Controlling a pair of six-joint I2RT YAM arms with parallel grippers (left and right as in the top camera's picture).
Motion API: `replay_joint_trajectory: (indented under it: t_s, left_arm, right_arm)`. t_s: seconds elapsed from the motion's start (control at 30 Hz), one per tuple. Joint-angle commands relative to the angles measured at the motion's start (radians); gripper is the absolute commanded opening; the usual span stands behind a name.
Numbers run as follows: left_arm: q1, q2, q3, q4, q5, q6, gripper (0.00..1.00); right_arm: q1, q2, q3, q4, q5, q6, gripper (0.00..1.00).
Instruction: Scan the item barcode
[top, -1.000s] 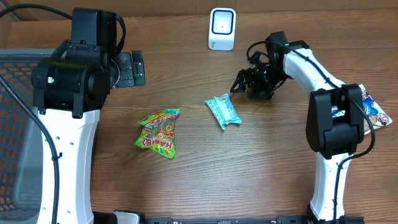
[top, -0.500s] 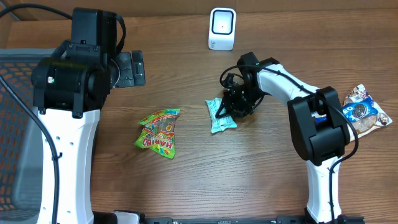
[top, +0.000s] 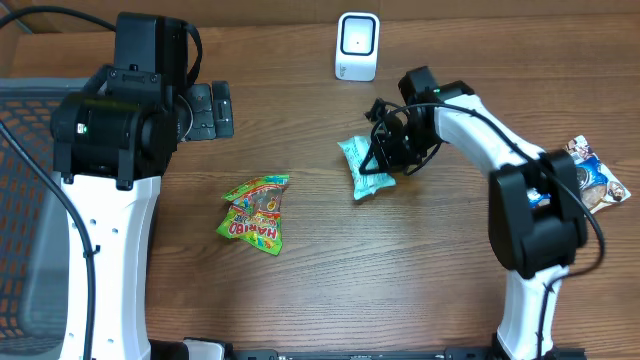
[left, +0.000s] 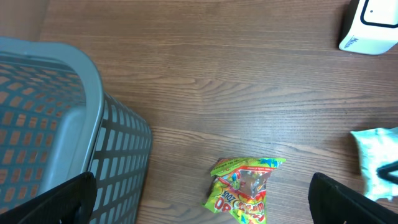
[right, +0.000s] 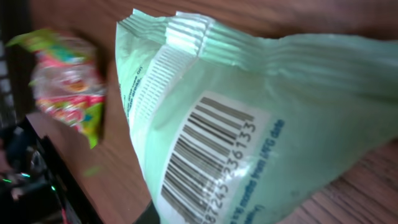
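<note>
- Right gripper (top: 388, 158): we found it reaching in from the right, its fingers clenched on the right edge of the mint-green packet (top: 360, 168). The fingers themselves were mostly hidden in the overhead view.
- Mint-green packet: it sat right of the table's centre, on the near side of the scanner (top: 357, 46) and well apart from it. Its left end pointed toward the far left. In the right wrist view the packet (right: 261, 118) filled most of the frame, crimped end up, raised above the wood.
- Barcode (right: 208, 163): we noted black bars on a white patch with digits along one side, facing the right wrist camera. Whether it faced the scanner we could not tell.
- Scanner: a small white unit with a pale, dark-rimmed window, standing at the far edge of the table (top: 400, 290), also seen in the top right corner of the left wrist view (left: 372, 25).
- Left gripper (top: 212, 110): it hung over the far left of the table, released and holding nothing. Its dark fingertips (left: 71, 196) stood wide apart at the lower corners of its own view.
- Gummy bag (top: 255, 210): green, yellow and red, lying flat left of centre, apart from both grippers.
- Grey basket (left: 81, 118): a mesh-walled bin at the far left edge.
- Blue snack packet (top: 592, 180): lying at the far right edge, partly behind the right arm.
</note>
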Motion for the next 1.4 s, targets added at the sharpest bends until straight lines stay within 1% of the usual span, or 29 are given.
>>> replay_joint_trajectory:
  t_s: [0.0, 0.3, 0.37, 0.47, 1.17, 1.3, 1.37]
  left_arm:
    - [0.004, 0.003, 0.012, 0.0, -0.013, 0.022, 1.0]
    - [0.004, 0.003, 0.012, 0.0, -0.013, 0.022, 1.0]
    - [0.004, 0.003, 0.012, 0.0, -0.013, 0.022, 1.0]
    - [0.004, 0.003, 0.012, 0.0, -0.013, 0.022, 1.0]
    - [0.004, 0.003, 0.012, 0.0, -0.013, 0.022, 1.0]
    - [0.004, 0.003, 0.012, 0.0, -0.013, 0.022, 1.0]
    - [0.004, 0.003, 0.012, 0.0, -0.013, 0.022, 1.0]
  right_arm:
    - [0.018, -0.153, 0.037, 0.004, -0.005, -0.19, 0.04]
    - [0.019, -0.346, 0.037, -0.03, -0.006, -0.406, 0.04]
    - [0.019, -0.392, 0.037, -0.037, -0.006, -0.472, 0.04]
    - [0.019, -0.425, 0.037, -0.037, -0.006, -0.521, 0.04]
    - [0.022, -0.429, 0.033, -0.033, -0.006, -0.525, 0.04]
    - [0.035, -0.406, 0.033, -0.033, -0.02, -0.508, 0.06]
    - [0.04, -0.391, 0.033, -0.028, -0.032, -0.466, 0.09]
